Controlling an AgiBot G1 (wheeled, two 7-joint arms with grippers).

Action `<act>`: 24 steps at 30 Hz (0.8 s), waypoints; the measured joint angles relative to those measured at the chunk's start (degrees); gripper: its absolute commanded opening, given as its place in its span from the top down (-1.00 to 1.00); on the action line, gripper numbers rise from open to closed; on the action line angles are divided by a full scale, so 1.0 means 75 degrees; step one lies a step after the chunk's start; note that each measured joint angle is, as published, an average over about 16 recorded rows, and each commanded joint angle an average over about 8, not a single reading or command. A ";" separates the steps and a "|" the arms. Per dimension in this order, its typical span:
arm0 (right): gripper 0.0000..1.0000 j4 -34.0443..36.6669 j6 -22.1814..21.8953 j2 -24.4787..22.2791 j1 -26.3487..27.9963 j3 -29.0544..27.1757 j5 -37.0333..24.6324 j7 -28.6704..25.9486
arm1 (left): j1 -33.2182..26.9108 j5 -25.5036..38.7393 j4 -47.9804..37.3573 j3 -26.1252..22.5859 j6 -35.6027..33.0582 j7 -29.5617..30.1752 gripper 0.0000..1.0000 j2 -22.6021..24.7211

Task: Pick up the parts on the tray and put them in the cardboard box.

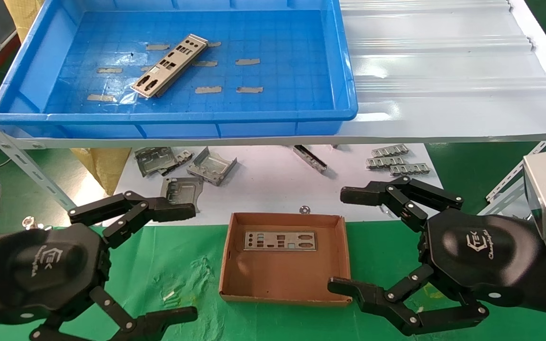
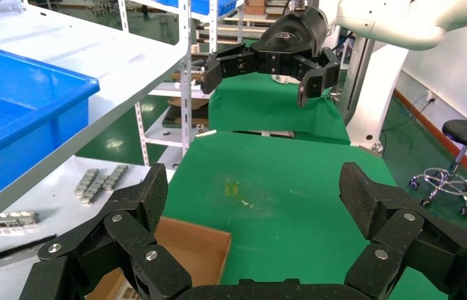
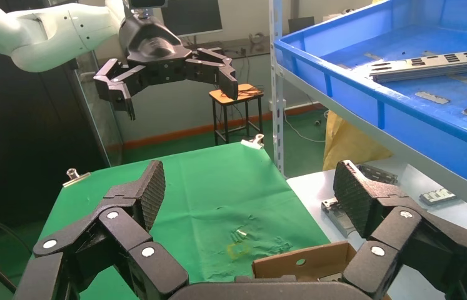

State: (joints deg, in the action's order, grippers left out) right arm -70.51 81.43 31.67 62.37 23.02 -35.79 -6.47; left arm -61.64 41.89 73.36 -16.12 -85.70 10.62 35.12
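Under the white shelf (image 1: 443, 71), a few grey brackets (image 1: 211, 166) and small ridged strips (image 1: 396, 158) lie on the lower surface, nearly all in full view. Up on that shelf sits the blue tray (image 1: 344, 66), and one part (image 1: 169, 65) lies slanted on its gridded floor among bits of beige tape: a long, thin silver plate punched with small cutouts. A second part (image 1: 280, 240) lies flat in the cardboard box (image 1: 228, 265), near its far wall, on the green cloth (image 1: 168, 265) below. The left gripper (image 1: 192, 263) hangs beside the box on the left, jaws spread wide and empty. The right gripper (image 1: 337, 239) hangs just right of the box, likewise wide apart and holding nothing.
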 measured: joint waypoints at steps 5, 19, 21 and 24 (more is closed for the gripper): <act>-1.00 0.0000 0.0000 0.0000 0.0000 0.0000 0.0000 0.0000 | -0.0001 0.0000 -0.0002 -0.0001 0.0000 0.0000 -1.00 0.0001; -1.00 0.0000 0.0000 0.0000 0.0000 0.0000 0.0000 0.0000 | -0.0001 0.0000 -0.0003 -0.0001 0.0000 0.0000 -1.00 0.0001; -1.00 0.0000 0.0000 0.0000 0.0000 0.0000 0.0000 0.0000 | -0.0001 0.0000 -0.0003 -0.0001 0.0000 0.0000 -1.00 0.0001; -1.00 0.0000 0.0000 0.0000 0.0000 0.0000 0.0000 0.0000 | -0.0001 0.0000 -0.0003 -0.0001 0.0000 0.0000 -1.00 0.0001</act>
State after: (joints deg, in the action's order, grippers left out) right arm -70.51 81.43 31.67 62.37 23.02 -35.79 -6.47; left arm -61.65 41.89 73.34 -16.13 -85.70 10.63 35.13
